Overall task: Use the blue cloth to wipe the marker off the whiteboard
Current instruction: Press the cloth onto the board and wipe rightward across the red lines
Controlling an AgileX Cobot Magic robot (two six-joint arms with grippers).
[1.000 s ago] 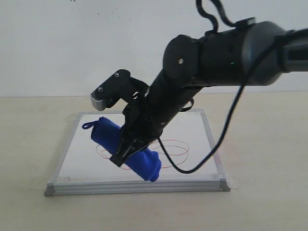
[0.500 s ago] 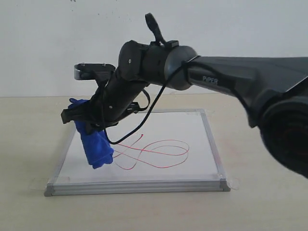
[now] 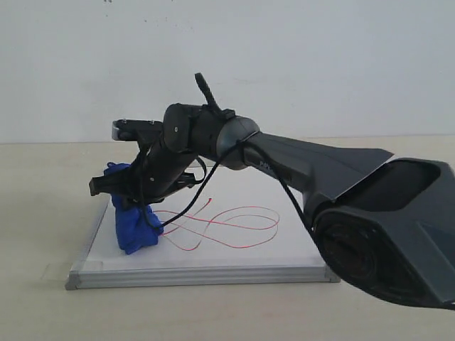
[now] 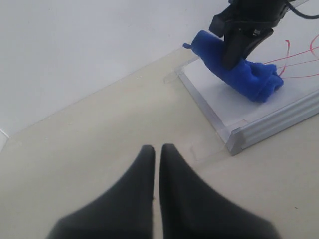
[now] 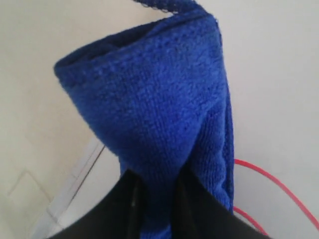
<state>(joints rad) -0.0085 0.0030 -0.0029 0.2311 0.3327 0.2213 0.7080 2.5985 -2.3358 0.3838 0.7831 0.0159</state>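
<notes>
Blue cloth (image 3: 136,229) pinched in right gripper (image 3: 131,193), touching whiteboard (image 3: 284,245) beside marker (image 3: 226,226); left gripper (image 4: 156,149) pressed together.

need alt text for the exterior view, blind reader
A black robot arm reaches in from the right, its right claw shut on the blue cloth, whose lower end meets the whiteboard near its left edge. The red marker scribble lies unwiped just right of the cloth. The board sits on a beige table.
</notes>
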